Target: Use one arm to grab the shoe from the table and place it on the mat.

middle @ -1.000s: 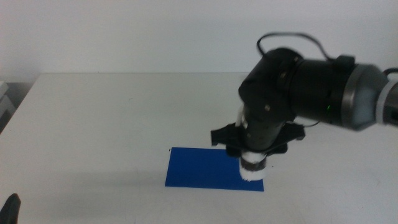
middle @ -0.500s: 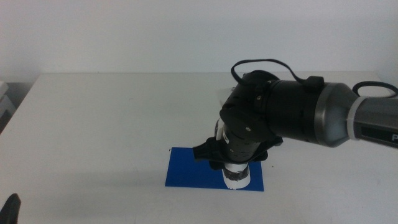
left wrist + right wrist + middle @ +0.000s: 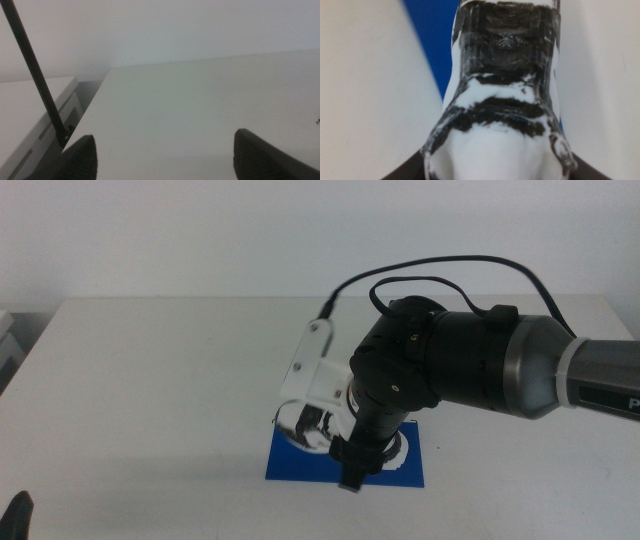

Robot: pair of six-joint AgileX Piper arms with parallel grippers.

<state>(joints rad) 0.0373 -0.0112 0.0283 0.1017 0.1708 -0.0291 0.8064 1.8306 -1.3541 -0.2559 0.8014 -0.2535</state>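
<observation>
Right pincer (image 3: pixel 352 470): closed on the shoe (image 3: pixel 312 425), seen in the middle view low over the mat (image 3: pixel 300 462), at the end of the arm (image 3: pixel 470 370) reaching in from 3 o'clock. Shoe: white with black panels, over the mat; contact with it cannot be told. In the right wrist view it (image 3: pixel 502 90) fills the space between the jaws. Mat: blue, flat on the white surface (image 3: pixel 160 380), at 6 o'clock of centre. Left pincer (image 3: pixel 165 155): jaws apart, nothing between them, waiting at the surface's 7 o'clock corner.
</observation>
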